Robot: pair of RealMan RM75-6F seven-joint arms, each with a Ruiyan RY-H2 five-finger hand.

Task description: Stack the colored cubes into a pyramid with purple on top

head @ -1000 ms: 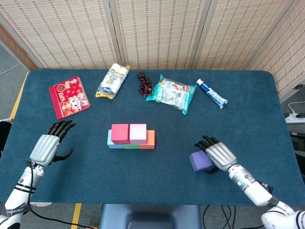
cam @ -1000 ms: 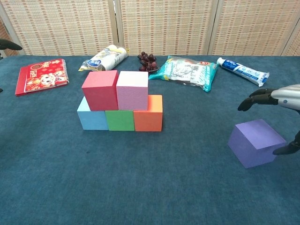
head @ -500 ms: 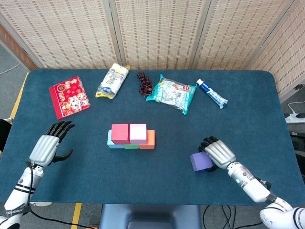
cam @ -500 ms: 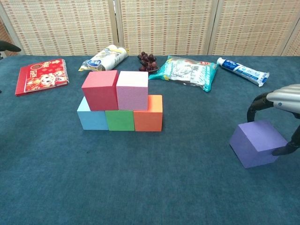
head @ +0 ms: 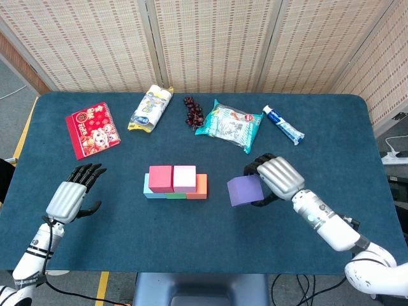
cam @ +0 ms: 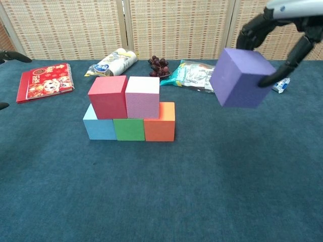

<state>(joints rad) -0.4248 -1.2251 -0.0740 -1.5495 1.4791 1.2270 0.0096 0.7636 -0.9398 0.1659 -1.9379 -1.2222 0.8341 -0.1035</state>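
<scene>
My right hand (head: 275, 178) (cam: 282, 20) holds the purple cube (head: 244, 190) (cam: 240, 77) in the air, to the right of the stack and above its height. The stack stands mid-table: a light blue cube (cam: 97, 126), a green cube (cam: 128, 129) and an orange cube (head: 201, 186) (cam: 160, 123) in the bottom row, with a red cube (head: 160, 178) (cam: 107, 96) and a pink cube (head: 184, 178) (cam: 142, 97) on top. My left hand (head: 69, 198) hovers open at the table's left, holding nothing; only its fingertips (cam: 12, 54) show in the chest view.
Along the far side lie a red booklet (head: 92, 129), a white and yellow packet (head: 150, 108), a bunch of dark grapes (head: 193, 112), a teal snack bag (head: 230, 124) and a toothpaste tube (head: 283, 124).
My right hand closed on the purple cube, lifted it off the table and carried it left toward the stack. The left hand shifted slightly.
</scene>
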